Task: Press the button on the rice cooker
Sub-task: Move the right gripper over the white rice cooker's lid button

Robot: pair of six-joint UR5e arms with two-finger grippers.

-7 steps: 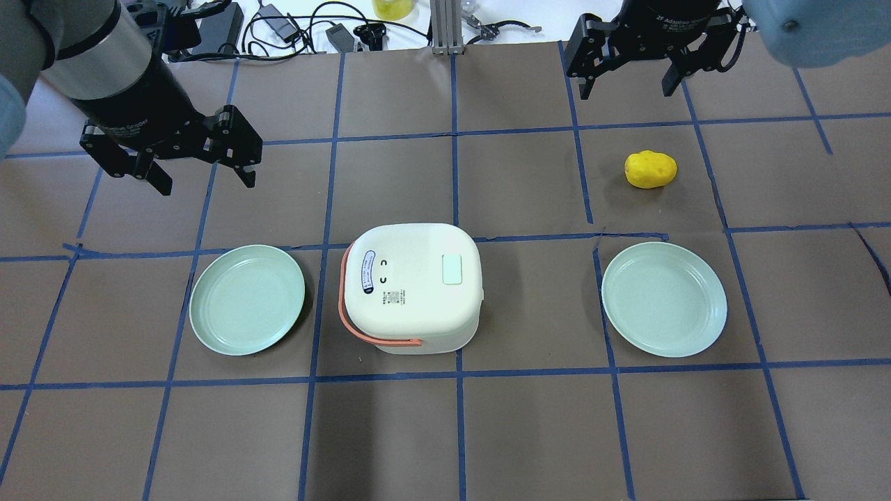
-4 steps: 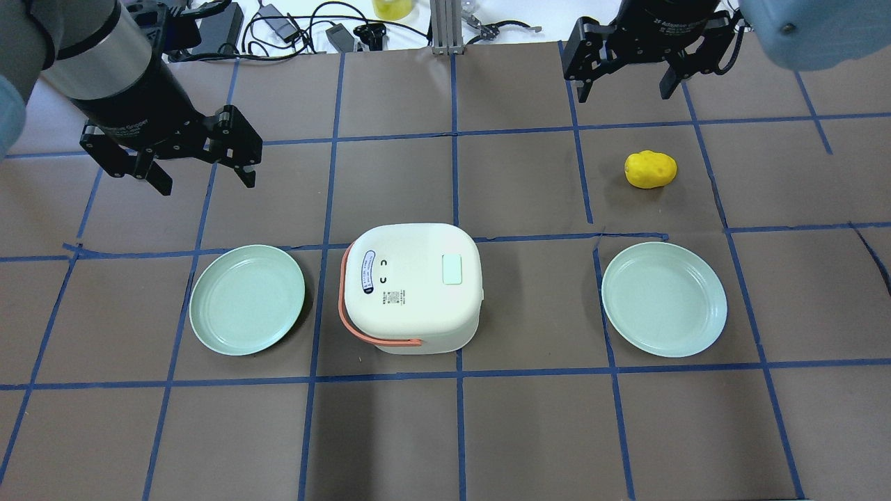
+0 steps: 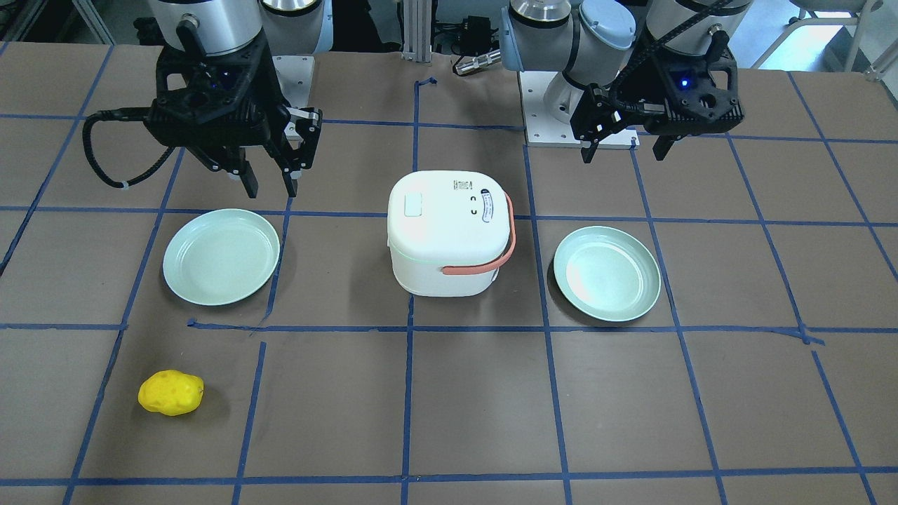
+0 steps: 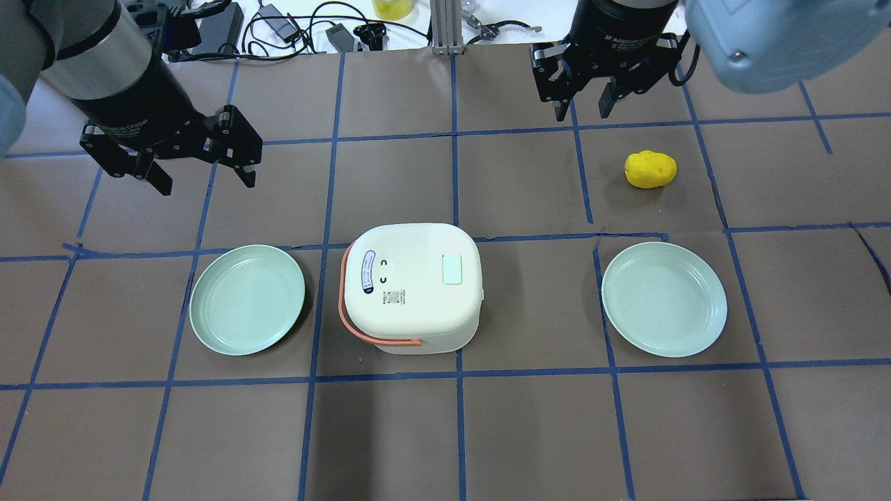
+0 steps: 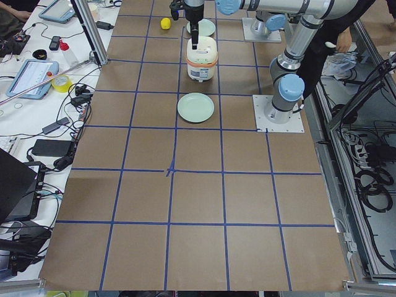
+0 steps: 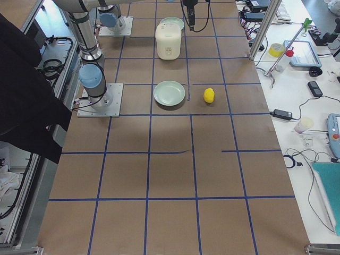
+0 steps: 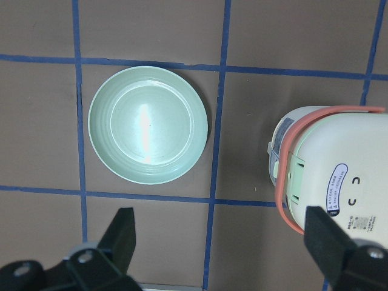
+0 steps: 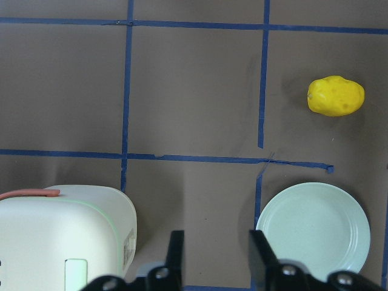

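Hovering clear of the rice cooker [image 4: 411,285], left pincer [image 4: 207,184] gapes wide, right pincer [image 4: 581,113] stands half spread.

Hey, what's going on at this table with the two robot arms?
The job is to press the pale green button on top of the white rice cooker in the middle. Neither arm touches anything: the right gripper hovers beyond the cooker, jaws half open, and the left gripper hangs wide open off to its side. The left plate and the right plate, both empty, flank the cooker, and a yellow potato-like lump lies apart.
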